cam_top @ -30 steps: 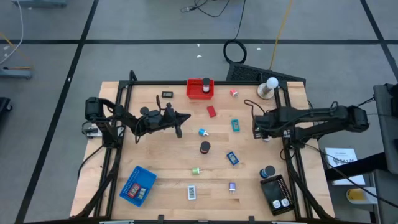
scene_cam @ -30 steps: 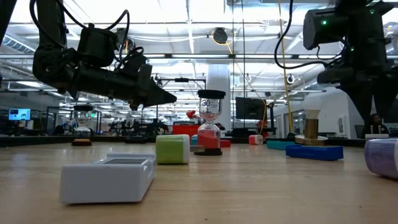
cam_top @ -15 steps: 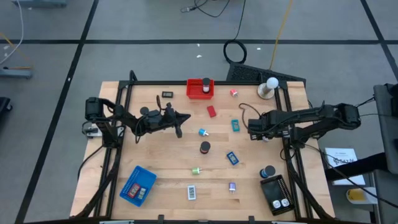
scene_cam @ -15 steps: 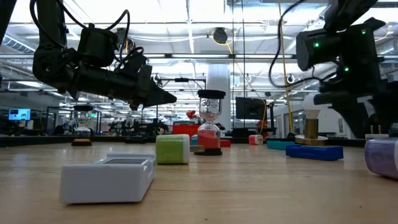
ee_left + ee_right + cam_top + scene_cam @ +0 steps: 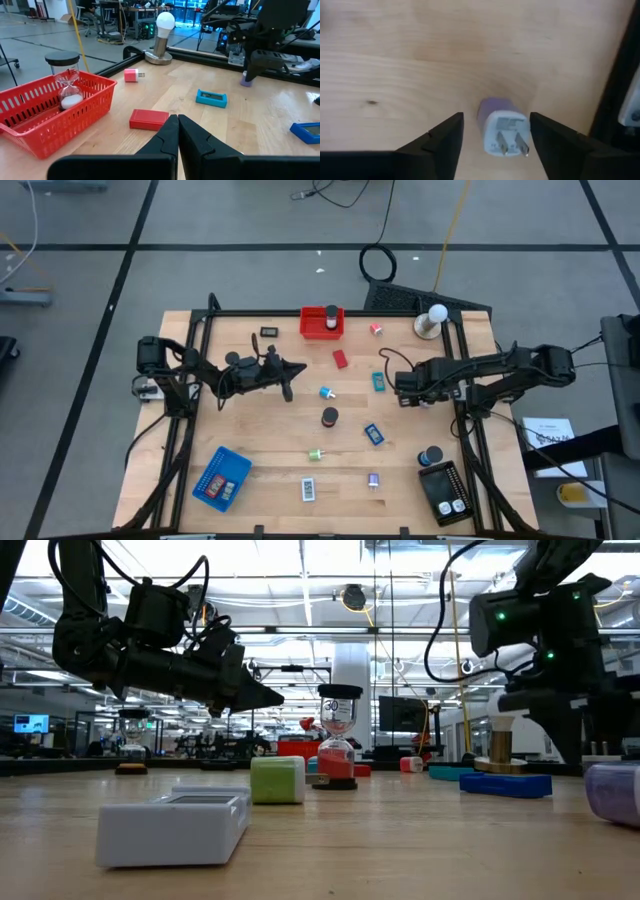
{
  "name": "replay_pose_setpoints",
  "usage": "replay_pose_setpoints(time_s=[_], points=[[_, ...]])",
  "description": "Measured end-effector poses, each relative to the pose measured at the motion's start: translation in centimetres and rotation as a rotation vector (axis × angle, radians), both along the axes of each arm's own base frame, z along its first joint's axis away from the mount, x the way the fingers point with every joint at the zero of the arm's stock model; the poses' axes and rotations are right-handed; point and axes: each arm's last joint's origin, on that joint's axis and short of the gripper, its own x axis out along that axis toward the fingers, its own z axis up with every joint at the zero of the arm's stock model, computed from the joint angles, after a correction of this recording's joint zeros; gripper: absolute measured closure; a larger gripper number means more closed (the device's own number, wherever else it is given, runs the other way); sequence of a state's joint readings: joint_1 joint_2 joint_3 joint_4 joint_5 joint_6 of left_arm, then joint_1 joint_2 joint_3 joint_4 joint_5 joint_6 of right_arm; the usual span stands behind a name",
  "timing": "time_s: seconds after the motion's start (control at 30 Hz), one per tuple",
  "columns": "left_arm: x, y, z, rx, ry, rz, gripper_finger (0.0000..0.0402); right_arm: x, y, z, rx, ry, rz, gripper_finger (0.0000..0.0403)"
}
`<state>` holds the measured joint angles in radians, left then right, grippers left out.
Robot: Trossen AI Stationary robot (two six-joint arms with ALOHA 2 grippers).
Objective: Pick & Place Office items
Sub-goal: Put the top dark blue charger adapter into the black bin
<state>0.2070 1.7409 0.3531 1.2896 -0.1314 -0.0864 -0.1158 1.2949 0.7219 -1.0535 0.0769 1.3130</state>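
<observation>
Left wrist view: hourglass (image 5: pixel 66 82) upright inside red basket (image 5: pixel 30 131).

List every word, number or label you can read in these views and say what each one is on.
"30": on the top of the sand timer, low view.
Label on the purple plug adapter between the right pincer's fingers: print too blurred to read.
Labels on the white rectangle and the black tray, high view: too small to read.
Nothing else is legible.

A plug adapter (image 5: pixel 503 127) lies on the tabletop (image 5: pixel 420 65) between the right gripper (image 5: pixel 496 137) fingers (image 5: pixel 442 137), its prongs pointing back toward the wrist.
</observation>
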Motion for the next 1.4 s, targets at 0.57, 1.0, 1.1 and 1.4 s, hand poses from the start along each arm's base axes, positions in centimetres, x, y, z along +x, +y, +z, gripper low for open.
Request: replay_pose_setpoints(time_s=[0.57, 1.0, 1.1, 1.4], points=[[0.0, 0.0, 0.0, 0.006, 0.001, -0.001, 0.0396, 1.8, 0.0, 0.6, 0.082, -0.157, 0.311, 0.0236], [0.0, 0.0, 0.0, 0.009, 0.003, -0.001, 0.0396, 1.7, 2.9, 2.6, 0.048, -0.047, 0.566, 0.0117], [0.0, 0.0, 0.0, 0.012, 0.004, -0.002, 0.0396, 1.5, 3.1, 1.9, 0.033, -0.043, 0.558, 0.0111], [0.1, -0.3, 0.0, 0.021, 0.009, -0.015, 0.0396, 1.2, 2.8, -0.1, 0.029, -0.083, 0.553, 0.0148]])
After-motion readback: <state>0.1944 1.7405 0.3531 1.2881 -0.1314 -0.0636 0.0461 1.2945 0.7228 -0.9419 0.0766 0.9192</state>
